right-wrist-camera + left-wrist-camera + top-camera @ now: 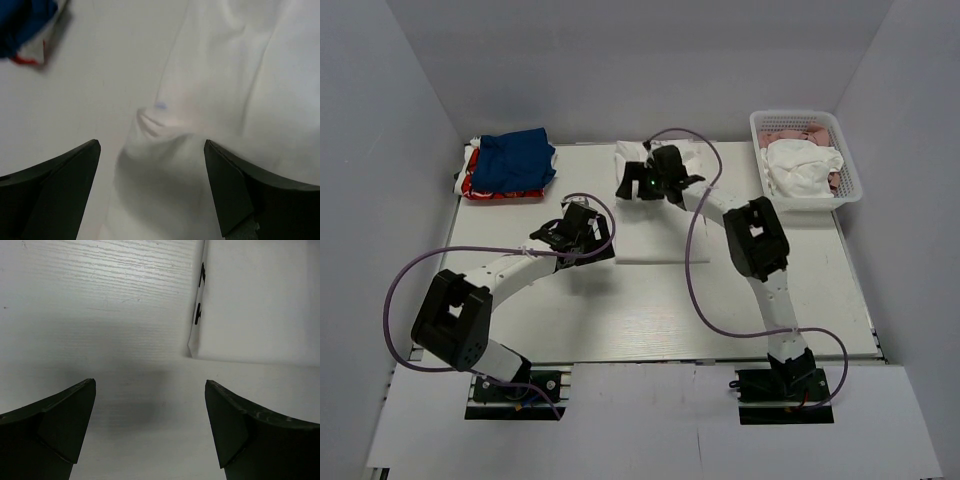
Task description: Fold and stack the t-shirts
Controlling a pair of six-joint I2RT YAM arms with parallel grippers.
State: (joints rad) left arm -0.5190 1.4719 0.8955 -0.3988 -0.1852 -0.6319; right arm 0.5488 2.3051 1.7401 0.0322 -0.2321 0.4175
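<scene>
Jaws on my left side are spread wide with nothing between them, low over bare worktop (650, 310). Those on my right are parted as well, over rumpled cloth and gripping none of it.

Far left at the back lies the folded royal-blue t-shirt on a folded red one (505, 167), the stack I am building. The large white cotton t-shirt (655, 225) lies between my arms. Its straight left edge, with a sliver of black lettering on it, shows just to the right of my left jaws in the left wrist view (255, 300).

I judge the fold is only partly made. To do it well, I think my left jaws should slide right and pinch that edge low, taking every layer. My right jaws should close on the creased ridge under them (160, 125), not on loose slack, so both sides lift evenly.

White cloth on pale woodgrain worktop gives little contrast, so edges are easy to misjudge. At far right stands a white plastic slatted basket (850, 185) holding more white and pink cloth. Plain grey-white walls (410, 120) close in three sides.
</scene>
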